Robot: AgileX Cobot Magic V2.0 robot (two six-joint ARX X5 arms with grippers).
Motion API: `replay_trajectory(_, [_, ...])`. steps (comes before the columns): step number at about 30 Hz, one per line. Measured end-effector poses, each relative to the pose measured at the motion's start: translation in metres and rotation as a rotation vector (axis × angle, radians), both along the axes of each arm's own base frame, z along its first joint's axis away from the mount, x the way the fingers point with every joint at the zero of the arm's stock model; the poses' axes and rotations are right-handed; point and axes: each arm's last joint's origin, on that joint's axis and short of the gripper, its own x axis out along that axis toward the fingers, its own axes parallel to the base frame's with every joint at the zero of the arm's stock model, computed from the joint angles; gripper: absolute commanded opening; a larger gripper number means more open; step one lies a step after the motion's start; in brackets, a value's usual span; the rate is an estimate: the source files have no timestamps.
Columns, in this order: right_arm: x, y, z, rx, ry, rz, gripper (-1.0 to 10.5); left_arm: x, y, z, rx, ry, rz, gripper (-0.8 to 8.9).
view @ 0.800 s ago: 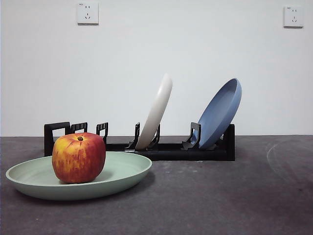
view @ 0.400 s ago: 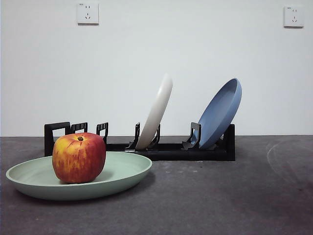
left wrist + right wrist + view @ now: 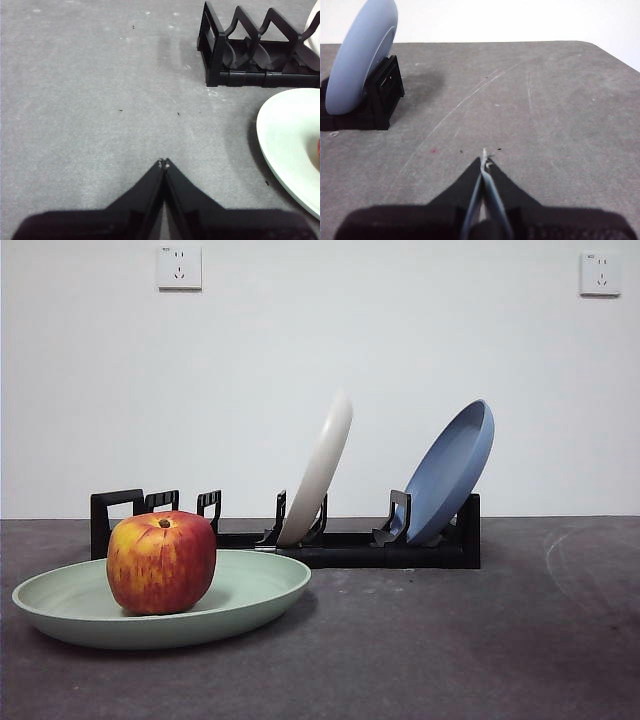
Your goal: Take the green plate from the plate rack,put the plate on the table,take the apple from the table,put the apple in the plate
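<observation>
Plain white wall point(image 3: 320, 360) behind the work surface, two white socket plates mounted high, one upper left point(image 3: 179, 266), one upper right point(image 3: 599, 273) (both unoccupied), even diffuse lighting, soft shadows, straight wall-to-surface junction line

From the front view I see the apple point(image 3: 161, 562) sitting in the green plate point(image 3: 255, 592), at about the plate's middle. The plate lies flat on the table point(image 3: 450, 640), at the near left. Behind it stands the plate rack point(image 3: 350, 545), running left to right, its handle end behind the apple. Two more plates point(image 3: 320, 468) point(image 3: 452, 472) lean in the rack's slots, one near the middle, the other at the right end. The rack's left slots hold nothing.
</observation>
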Motion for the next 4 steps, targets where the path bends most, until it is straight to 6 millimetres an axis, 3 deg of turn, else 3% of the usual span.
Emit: replay_trajectory(4, [0.0,0.0,0.0,0.0,0.0,0.0,0.0,0.0,0.0,0.0,0.0,0.0,0.0,-0.04])
